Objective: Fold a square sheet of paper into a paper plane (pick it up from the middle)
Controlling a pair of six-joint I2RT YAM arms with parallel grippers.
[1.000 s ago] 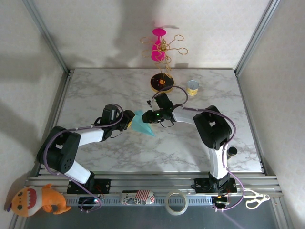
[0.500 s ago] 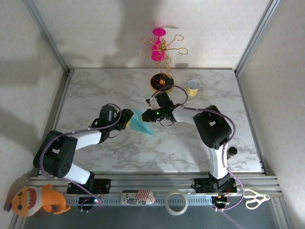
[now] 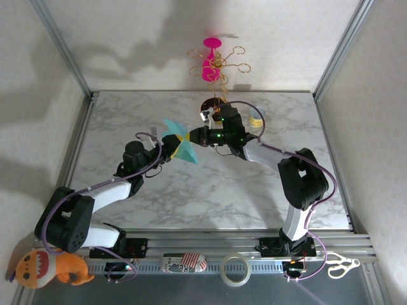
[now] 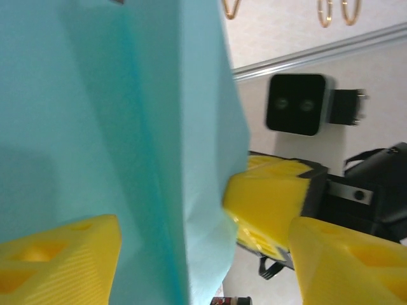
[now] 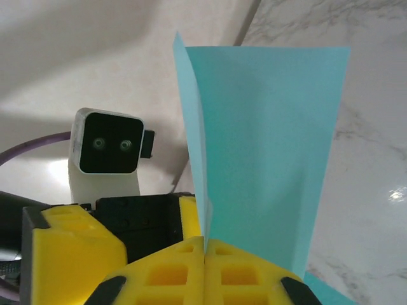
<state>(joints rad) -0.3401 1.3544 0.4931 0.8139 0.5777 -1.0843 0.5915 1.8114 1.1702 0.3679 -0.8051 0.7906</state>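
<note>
Overhead, you are seeing both arms reaching inward, their wrists meeting above the middle of the marble table (image 3: 127,121). Your right gripper (image 5: 205,244) is pinching the paper plane (image 3: 184,151) between fully closed fingers and holding it off the surface. Your left gripper (image 4: 203,254) is standing with its jaws spread wide on either side of the same paper, not clamping it. Behind the right arm a small tin (image 3: 258,119) is sitting; you cannot tell its contents.

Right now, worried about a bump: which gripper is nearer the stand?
Right. The right gripper, shut on the paper, is front-left of the stand; the left gripper, open, sits farther left, past the paper.
</note>
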